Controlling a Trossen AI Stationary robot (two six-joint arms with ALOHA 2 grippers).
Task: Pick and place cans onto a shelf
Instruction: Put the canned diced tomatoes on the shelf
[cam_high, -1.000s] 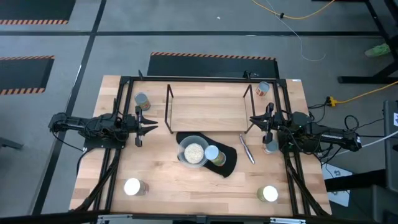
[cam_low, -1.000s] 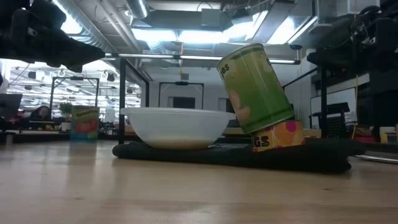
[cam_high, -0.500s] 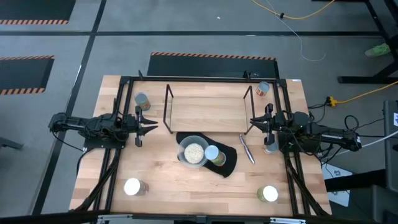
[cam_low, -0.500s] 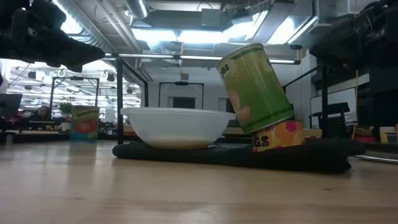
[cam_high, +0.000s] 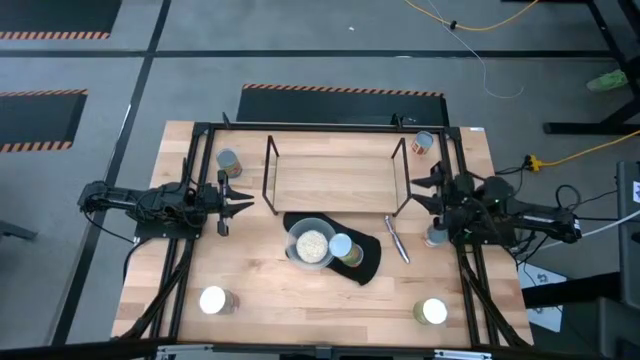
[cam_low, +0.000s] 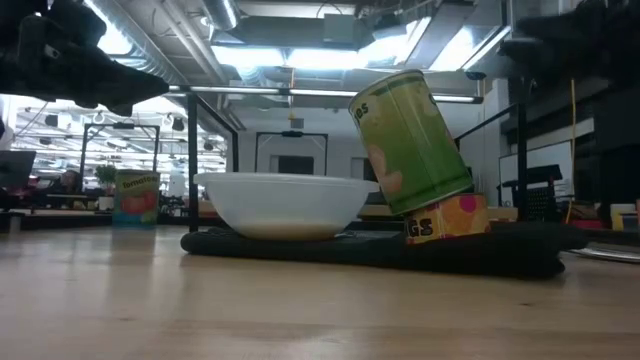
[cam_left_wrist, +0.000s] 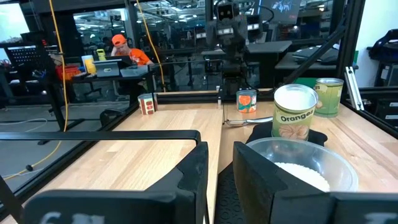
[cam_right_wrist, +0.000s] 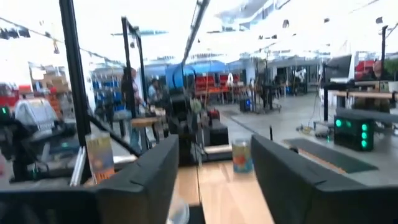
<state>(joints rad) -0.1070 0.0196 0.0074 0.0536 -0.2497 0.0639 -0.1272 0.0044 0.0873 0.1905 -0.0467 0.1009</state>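
the wooden desk carries the empty black wire shelf at the back, with cans scattered around it. the right end effector, spread open and holding nothing, hovers near the can by the shelf's right end, and the left end effector waits open and empty beside the shelf's left end. this looks like the approach to a first pick, which calls for lowering the right fingers around that can.

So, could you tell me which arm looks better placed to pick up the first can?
Probably the right. The right gripper is open with a can just beside its arm. The left gripper, also open, has a can near it, so the margin is small.
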